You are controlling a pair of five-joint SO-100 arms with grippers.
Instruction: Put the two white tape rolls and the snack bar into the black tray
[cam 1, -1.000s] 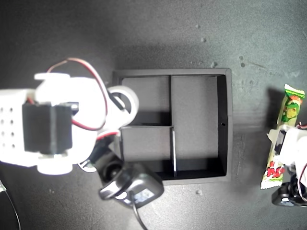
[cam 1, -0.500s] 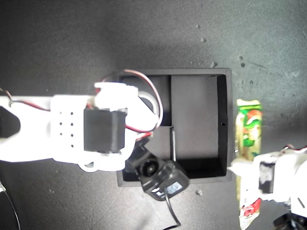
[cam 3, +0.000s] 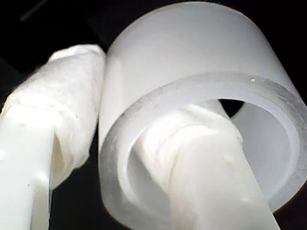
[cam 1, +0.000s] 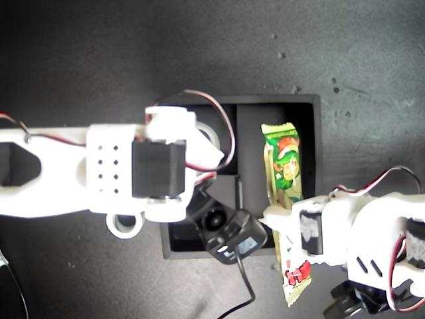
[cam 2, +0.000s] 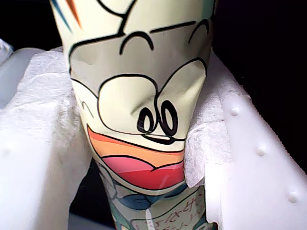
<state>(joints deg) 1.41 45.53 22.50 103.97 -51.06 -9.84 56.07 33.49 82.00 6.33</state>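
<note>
My first gripper (cam 1: 282,222) is clamped on the bar (cam 1: 282,173), which hangs over the tray's (cam 1: 317,166) long compartment at the exterior view's right — lower it flat before releasing. My second gripper (cam 3: 144,143) grips a roll (cam 3: 201,96) — one finger through its hole — over the upper-left compartment.

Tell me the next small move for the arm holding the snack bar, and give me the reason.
Probably lower my first gripper and open it. In the exterior view the snack bar, pinched between the padded fingers, hangs lengthwise over the long compartment of the black tray, but one end sticks out past the tray's edge, so nudging it further over the tray first seems wise.
</note>
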